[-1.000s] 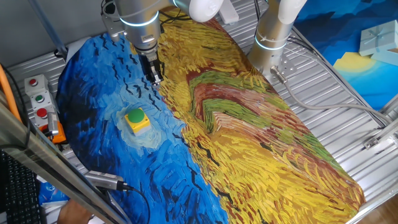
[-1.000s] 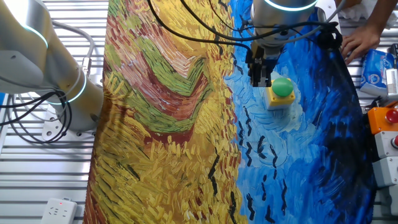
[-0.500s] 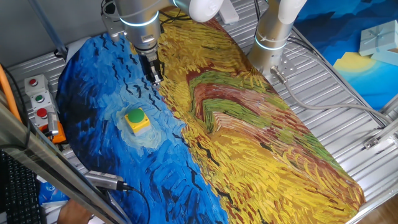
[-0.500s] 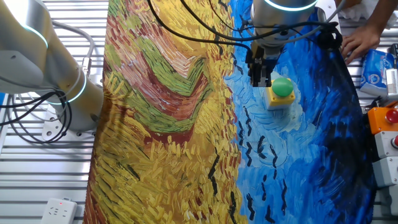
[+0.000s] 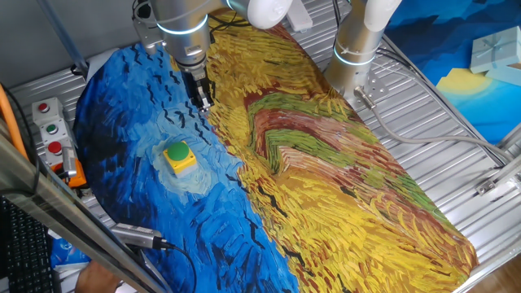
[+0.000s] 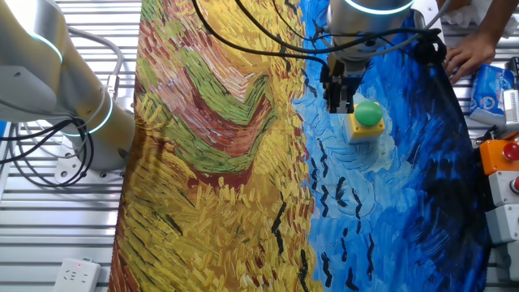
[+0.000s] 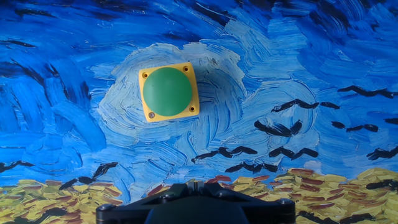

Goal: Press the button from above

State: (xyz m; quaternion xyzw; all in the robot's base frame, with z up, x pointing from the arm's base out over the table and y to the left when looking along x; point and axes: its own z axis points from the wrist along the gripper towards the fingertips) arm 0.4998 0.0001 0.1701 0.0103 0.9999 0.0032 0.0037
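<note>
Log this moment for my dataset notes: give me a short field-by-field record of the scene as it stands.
target: green dome button on a square yellow base
surface: painted cloth, blue part under the button
gripper: raised above the cloth, off to one side of the button, not touching it
finger state: closed
press: not yet done
nearby: grey control box with small red and green buttons at the table edge
other: a person's hand at the cloth's edge

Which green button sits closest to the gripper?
The domed green button on the yellow box, on the blue cloth just below the gripper. The small flat green one sits off on the grey control box.
</note>
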